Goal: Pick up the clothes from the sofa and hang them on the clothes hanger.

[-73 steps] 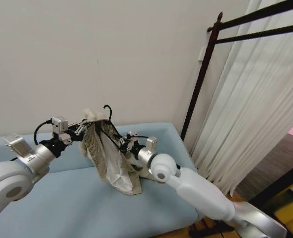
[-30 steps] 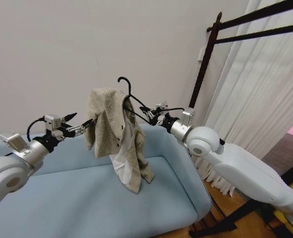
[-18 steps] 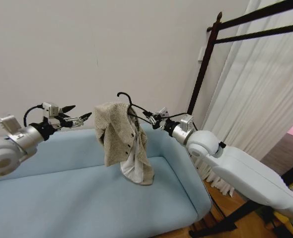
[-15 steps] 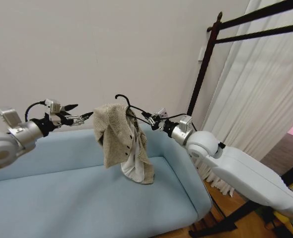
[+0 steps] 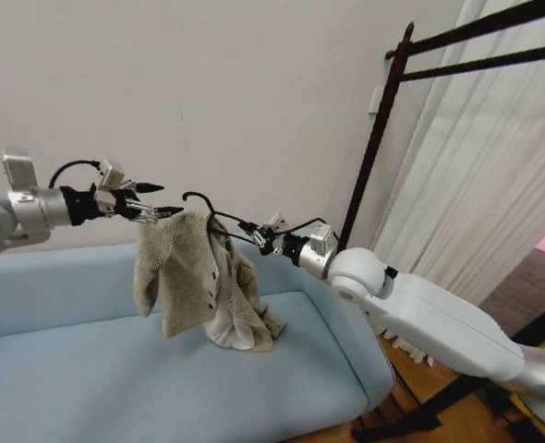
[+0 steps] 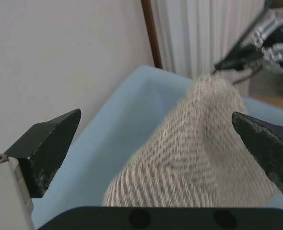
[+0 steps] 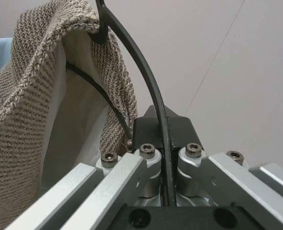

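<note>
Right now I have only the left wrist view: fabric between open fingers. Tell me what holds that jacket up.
Observer: The right gripper is shut on the black hanger that carries the jacket.
Operator: Give me the hook's position.
Observer: The hook stands free above the collar, hung on nothing.
Operator: Locate the rack.
Observer: The clothes rack stands to the robot's right, beyond the right arm, on the far side of the jacket from the left gripper.
</note>
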